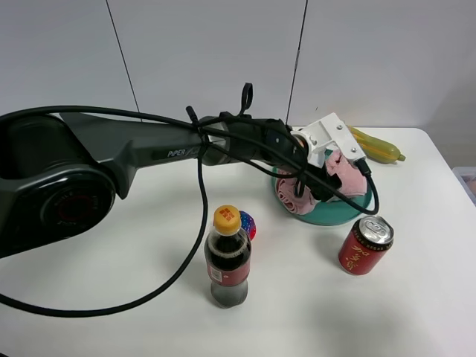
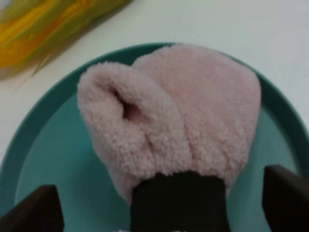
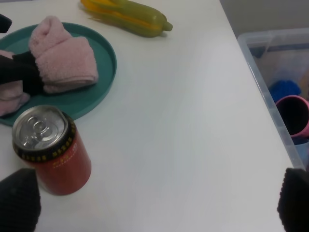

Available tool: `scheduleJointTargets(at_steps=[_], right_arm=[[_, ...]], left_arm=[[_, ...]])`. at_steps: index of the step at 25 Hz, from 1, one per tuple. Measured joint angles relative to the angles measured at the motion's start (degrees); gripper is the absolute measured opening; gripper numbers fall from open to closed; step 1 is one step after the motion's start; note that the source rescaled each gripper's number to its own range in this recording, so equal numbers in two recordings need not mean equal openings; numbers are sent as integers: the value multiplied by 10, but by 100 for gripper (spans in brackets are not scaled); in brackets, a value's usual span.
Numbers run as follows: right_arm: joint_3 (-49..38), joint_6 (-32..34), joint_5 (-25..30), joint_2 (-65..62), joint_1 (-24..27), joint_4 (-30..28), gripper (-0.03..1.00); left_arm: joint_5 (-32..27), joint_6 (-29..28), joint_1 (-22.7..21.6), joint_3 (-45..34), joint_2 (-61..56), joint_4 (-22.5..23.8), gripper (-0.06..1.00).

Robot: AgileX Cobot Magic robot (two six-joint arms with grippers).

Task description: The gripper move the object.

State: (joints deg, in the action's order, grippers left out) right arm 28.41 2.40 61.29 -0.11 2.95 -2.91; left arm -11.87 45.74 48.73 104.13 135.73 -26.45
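The object, a pink rolled towel (image 1: 343, 177) with a black band at its middle, lies on a teal plate (image 1: 336, 216). My left gripper (image 1: 325, 176), with its white block, reaches across over the plate. In the left wrist view the towel (image 2: 183, 121) covers the middle of the plate (image 2: 43, 145). The left gripper (image 2: 159, 208) is open, and its black fingers (image 2: 34, 212) stand on either side of the band, apart from it. My right gripper (image 3: 157, 205) is open and empty above the table, well away from the towel (image 3: 63, 58). The right arm is out of the exterior high view.
A red can (image 1: 364, 244) stands just in front of the plate, also in the right wrist view (image 3: 50, 150). A cola bottle (image 1: 228, 256) and a small pink-blue ball (image 1: 248, 223) stand front centre. A corn cob (image 1: 375, 146) lies behind the plate. A clear bin (image 3: 270, 72) holds a pink cup (image 3: 292, 113).
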Motion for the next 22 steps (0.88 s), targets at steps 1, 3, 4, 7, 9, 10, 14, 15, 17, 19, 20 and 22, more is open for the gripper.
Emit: scheduleJointTargets(at_steps=[1, 3, 4, 7, 9, 10, 14, 15, 17, 19, 20, 22], right_arm=[[0, 0, 0, 0, 0, 0, 100], [0, 0, 0, 0, 0, 0, 100], [0, 0, 0, 0, 0, 0, 100], [0, 0, 0, 0, 0, 0, 100], [0, 0, 0, 0, 0, 0, 100], [0, 0, 0, 0, 0, 0, 100], [0, 0, 0, 0, 0, 0, 100], [0, 0, 0, 0, 0, 0, 100], [0, 0, 0, 0, 0, 0, 100], [0, 0, 0, 0, 0, 0, 100], [0, 0, 0, 0, 0, 0, 100], [0, 0, 0, 0, 0, 0, 100]], left_arm=[[-14, -3, 0, 0, -11, 2, 70], [-45, -20, 0, 0, -41, 12, 70], [-64, -37, 0, 0, -56, 21, 70], [-128, -107, -5, 1, -110, 59, 70], [-172, -172, -17, 1, -140, 90, 70], [-191, -203, -26, 1, -151, 107, 70], [-275, -344, -82, 1, -197, 206, 70], [-289, -370, -96, 1, -204, 225, 70], [-315, -422, -138, 1, -223, 264, 70], [-334, -447, -178, 1, -239, 286, 70], [-340, -457, -200, 1, -247, 295, 70], [-351, -463, -242, 1, -262, 303, 70]])
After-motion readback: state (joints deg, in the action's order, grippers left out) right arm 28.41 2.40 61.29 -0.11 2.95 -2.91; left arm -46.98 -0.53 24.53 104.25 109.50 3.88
